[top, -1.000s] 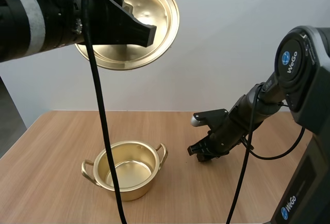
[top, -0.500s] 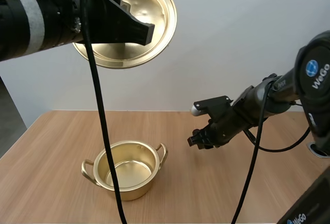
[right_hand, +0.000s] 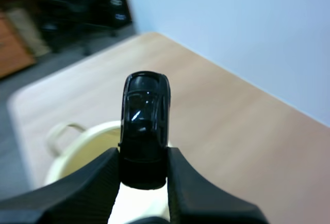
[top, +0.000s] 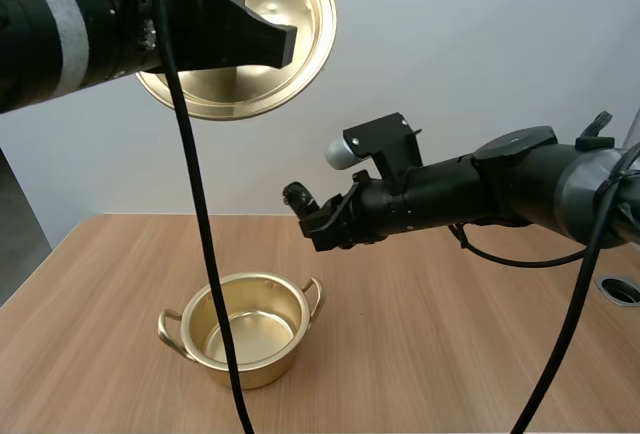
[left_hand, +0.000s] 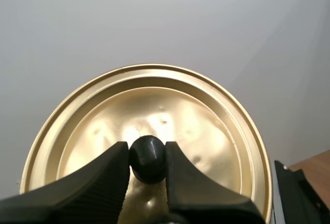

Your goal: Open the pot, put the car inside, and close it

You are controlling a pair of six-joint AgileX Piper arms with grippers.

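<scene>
Nearest, the left tool (left_hand: 147, 154) is clamped on the black knob (left_hand: 148, 158) of the golden lid (left_hand: 211, 126), holding it high above the table. Below, the open golden pot (top: 250, 332) stands toward the left side of the table (top: 450, 354). Beyond it, the right tool (right_hand: 143, 164) pinches a small black toy car (right_hand: 145, 123) in the air, up over the pot's far-right rim.

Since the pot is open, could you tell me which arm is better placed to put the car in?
Right: the right gripper holds the car near the pot, while the left gripper holds the lid.
</scene>
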